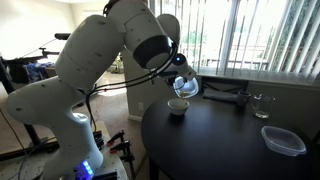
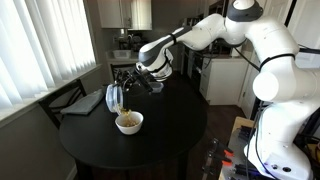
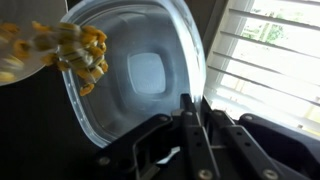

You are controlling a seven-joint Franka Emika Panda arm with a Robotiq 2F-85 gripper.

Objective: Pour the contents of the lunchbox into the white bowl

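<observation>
1. Bowl [image 2: 129, 129]: small, round, white, upright, with brownish bits inside.
2. Lunchbox [image 2: 115, 97]: translucent, rounded-rectangular, tipped steeply on edge in the air, at 11 o'clock just above the bowl in an exterior view.
3. Contents [image 3: 75, 48]: yellow-brown bits bunched at the lunchbox's rim, at 10 o'clock in the wrist view.

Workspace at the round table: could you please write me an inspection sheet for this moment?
Surface: dark round table.
Job's things: lunchbox held tilted above the white bowl; contents sliding over its rim.
Clutter: clear container and what looks like a glass on the table.
Grippers: gripper shut on the lunchbox, fingers at its rim.
Cables: dark cable beside the arm.
Surroundings: window blinds, chair.
</observation>
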